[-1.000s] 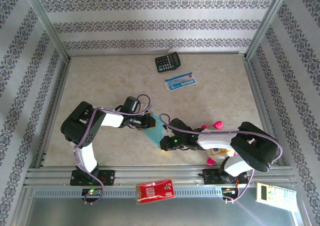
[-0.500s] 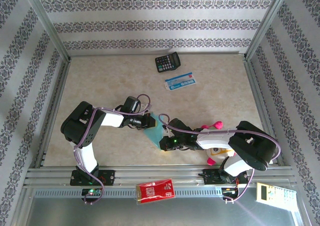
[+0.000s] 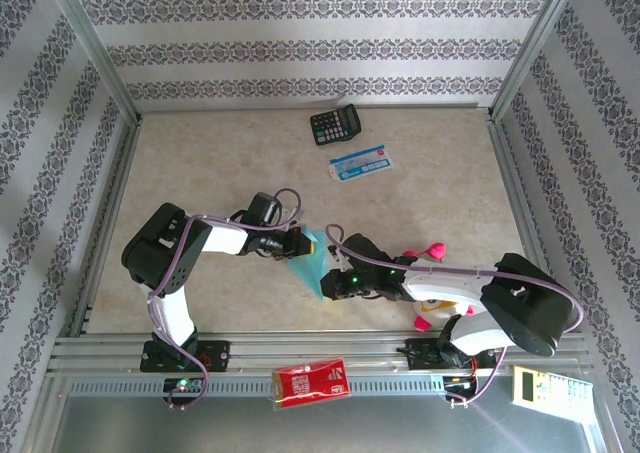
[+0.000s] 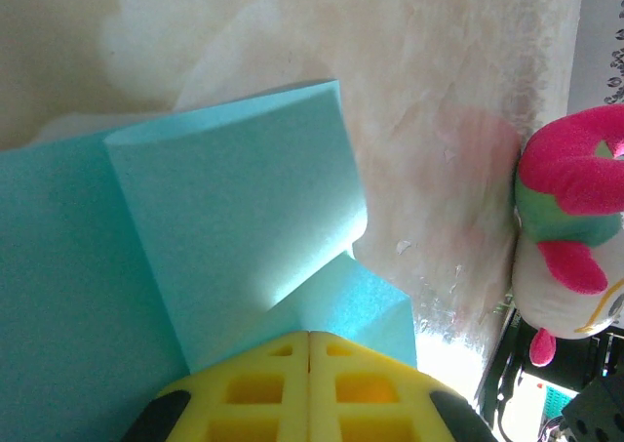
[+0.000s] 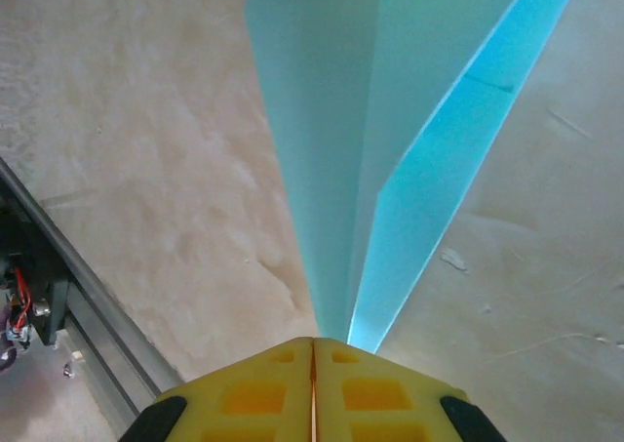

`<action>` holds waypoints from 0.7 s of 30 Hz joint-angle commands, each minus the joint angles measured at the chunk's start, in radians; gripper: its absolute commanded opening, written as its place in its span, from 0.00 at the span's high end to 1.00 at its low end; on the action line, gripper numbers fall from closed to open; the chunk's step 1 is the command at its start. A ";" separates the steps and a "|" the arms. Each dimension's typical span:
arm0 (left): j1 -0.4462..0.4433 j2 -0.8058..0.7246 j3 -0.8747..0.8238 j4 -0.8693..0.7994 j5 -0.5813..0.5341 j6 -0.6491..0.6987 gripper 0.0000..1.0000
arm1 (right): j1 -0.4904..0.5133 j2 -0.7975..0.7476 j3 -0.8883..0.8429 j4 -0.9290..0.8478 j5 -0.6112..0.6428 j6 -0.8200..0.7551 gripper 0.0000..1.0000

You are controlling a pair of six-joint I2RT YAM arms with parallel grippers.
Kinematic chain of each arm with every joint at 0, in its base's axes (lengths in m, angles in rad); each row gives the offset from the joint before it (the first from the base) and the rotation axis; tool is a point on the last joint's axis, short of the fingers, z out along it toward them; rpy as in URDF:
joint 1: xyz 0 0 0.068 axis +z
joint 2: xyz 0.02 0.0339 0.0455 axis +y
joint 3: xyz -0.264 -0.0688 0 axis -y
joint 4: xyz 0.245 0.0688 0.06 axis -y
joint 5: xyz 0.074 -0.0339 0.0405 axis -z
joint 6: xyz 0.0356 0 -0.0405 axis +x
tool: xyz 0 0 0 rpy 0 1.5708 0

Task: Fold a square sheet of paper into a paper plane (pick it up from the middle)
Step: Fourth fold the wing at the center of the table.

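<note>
Left claw (image 3: 297,245): I clamp shut on one end of the paper plane (image 3: 312,265), my yellow pads (image 4: 244,388) meeting over a folded flap.
Right claw (image 3: 331,285): I pinch the opposite, narrow end, closed tight, with the crease running straight out from my fingertips.
Paper plane: it is held between both claws, close to the tabletop's near edge and about midway along it.
Just changed: my right elbow is now further toward the right edge, and from above the turquoise shape looks slimmer than a second ago.
Meaning: I judge the wings are closing along the centre crease, so the dart is nearly formed.
Bystanders: the calculator (image 3: 334,125) and the card (image 3: 360,163) lie toward the far edge, close together.
</note>
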 commanded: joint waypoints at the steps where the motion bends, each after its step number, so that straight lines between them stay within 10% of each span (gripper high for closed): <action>1: 0.016 0.051 -0.024 -0.130 -0.130 0.047 0.92 | 0.010 -0.021 0.032 -0.015 -0.010 -0.025 0.91; 21: 0.017 0.053 -0.015 -0.137 -0.126 0.050 0.92 | 0.010 0.138 0.069 -0.045 -0.013 -0.033 0.92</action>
